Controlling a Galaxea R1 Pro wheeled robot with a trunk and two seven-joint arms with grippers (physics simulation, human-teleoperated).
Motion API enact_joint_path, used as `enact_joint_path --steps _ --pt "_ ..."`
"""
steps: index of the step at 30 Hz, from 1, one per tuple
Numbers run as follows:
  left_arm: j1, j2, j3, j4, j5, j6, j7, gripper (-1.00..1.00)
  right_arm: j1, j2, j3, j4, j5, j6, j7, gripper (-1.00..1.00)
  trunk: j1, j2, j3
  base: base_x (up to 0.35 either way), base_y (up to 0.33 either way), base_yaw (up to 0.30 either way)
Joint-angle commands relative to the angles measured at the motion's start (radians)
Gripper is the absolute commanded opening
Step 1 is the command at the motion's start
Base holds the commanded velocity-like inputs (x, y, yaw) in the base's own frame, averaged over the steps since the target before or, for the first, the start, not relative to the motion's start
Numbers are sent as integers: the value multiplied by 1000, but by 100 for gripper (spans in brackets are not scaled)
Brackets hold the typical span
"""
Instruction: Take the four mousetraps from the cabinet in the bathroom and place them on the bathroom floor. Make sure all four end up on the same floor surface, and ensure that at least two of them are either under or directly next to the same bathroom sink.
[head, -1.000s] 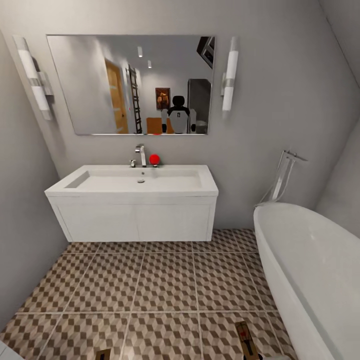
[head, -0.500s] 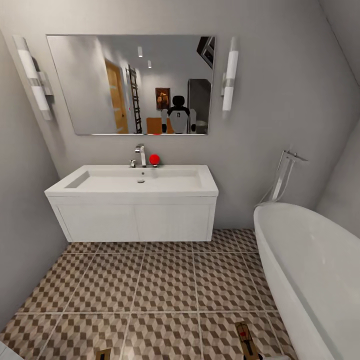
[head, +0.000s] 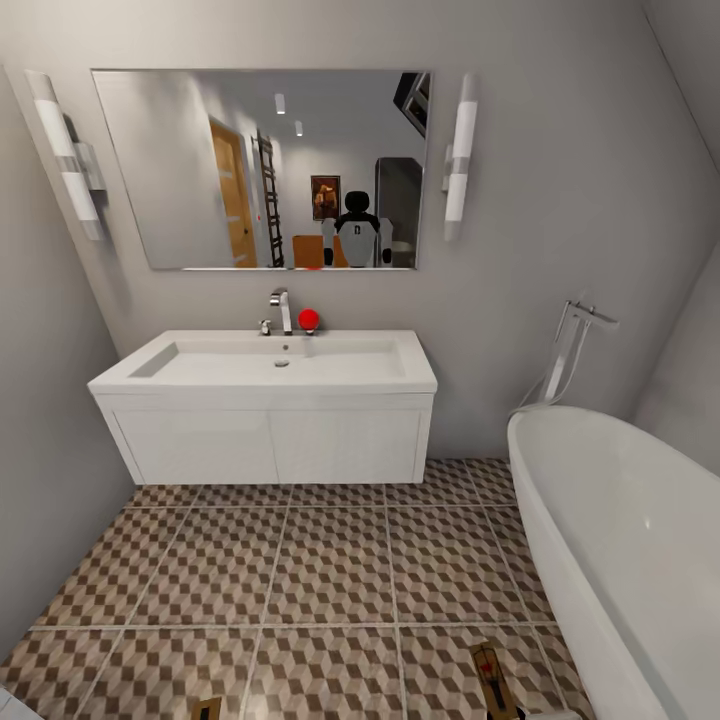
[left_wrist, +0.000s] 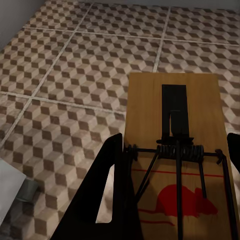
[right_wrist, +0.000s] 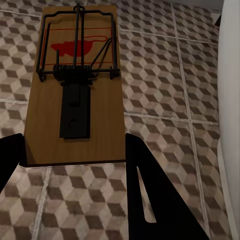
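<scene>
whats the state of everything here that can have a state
Left end effector: shut on a flat brown wooden mousetrap, held above the cube-patterned tile floor.
Right end effector: shut on a second wooden mousetrap.
White vanity doors: closed.
Chrome tap: no water running.

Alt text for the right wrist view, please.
A wooden mousetrap with a red mouse print is held between the two dark jaws of the right gripper, above a brown cube-patterned tile floor. A white bathtub edges the frame.
</scene>
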Motion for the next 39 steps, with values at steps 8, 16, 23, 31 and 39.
enact_joint_path --steps 8,16,23,31,39 --pt "-2 0 6 3 -7 -6 4 -100 -1 0 -4 1 8 -3 0 -100 0 0 -1 222 0 0" --pt "-2 6 12 0 -7 25 6 -100 -1 3 -6 -5 6 -2 0 -100 0 0 -1 44 0 0" --pt "-2 15 18 -168 -6 381 3 -100 -1 49 -6 -92 10 16 -44 -100 0 0 -1 2 0 0" --pt "-3 9 17 -667 -4 913 0 -100 -8 91 -4 -317 11 265 -111 -100 0 0 -1 0 0 0" --pt "-32 8 16 -1006 -4 1319 -2 -100 -62 111 -3 -475 9 489 -113 -100 0 0 -1 0 0 0"
